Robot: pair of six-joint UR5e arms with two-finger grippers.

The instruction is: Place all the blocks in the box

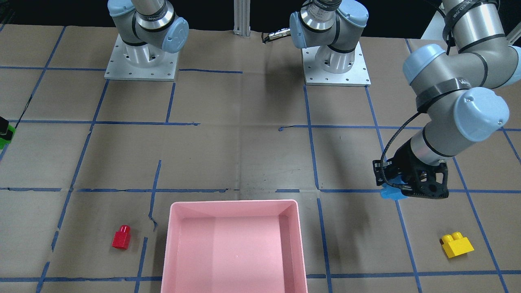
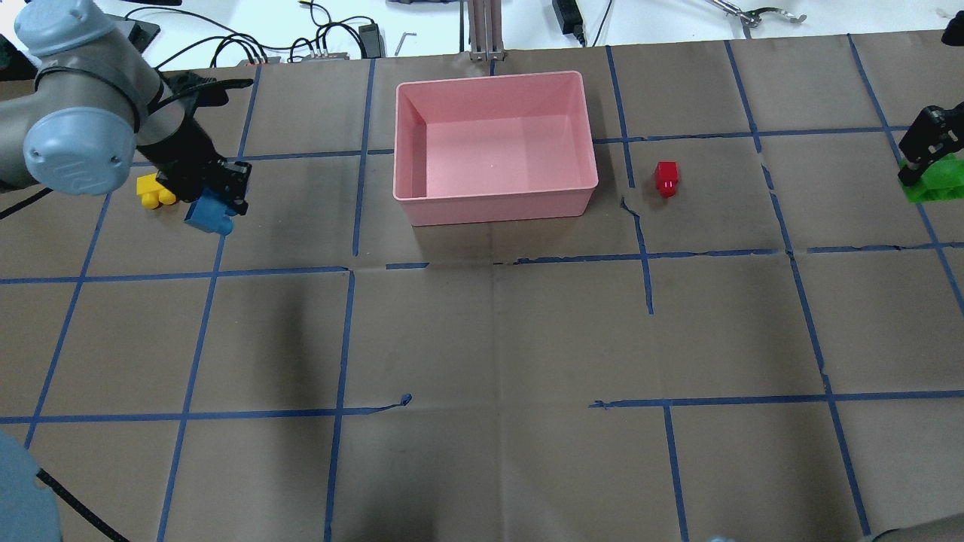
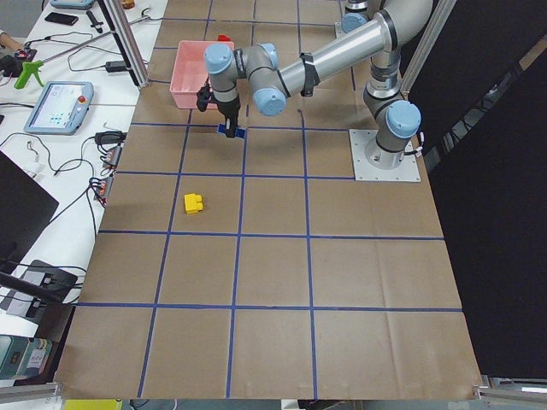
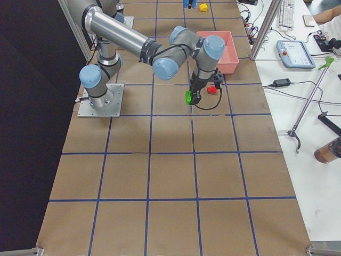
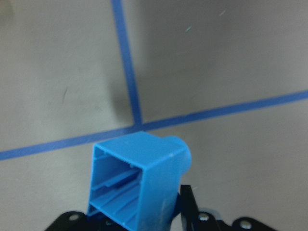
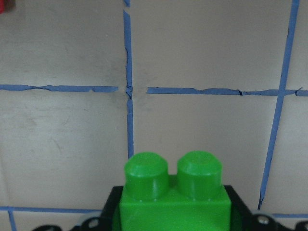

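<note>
The pink box [image 1: 234,202] [image 2: 497,202] is empty at the table's far middle. My left gripper [image 1: 401,188] [image 2: 218,197] is shut on the blue block [image 1: 390,193] [image 2: 207,217] [image 5: 139,183] and holds it well above the table, left of the box. The yellow block [image 1: 456,244] [image 2: 154,191] lies on the table close beside it. My right gripper [image 2: 930,162] is shut on the green block [image 2: 934,187] [image 6: 173,197] [image 1: 6,136] above the table's right half. The red block [image 1: 121,237] [image 2: 666,178] stands right of the box.
The two arm bases [image 1: 141,61] [image 1: 336,61] stand at the robot's side of the table, with an aluminium post [image 1: 243,16] between them. Cables and tools [image 2: 324,45] lie beyond the far edge. Blue tape lines cross the brown paper cover.
</note>
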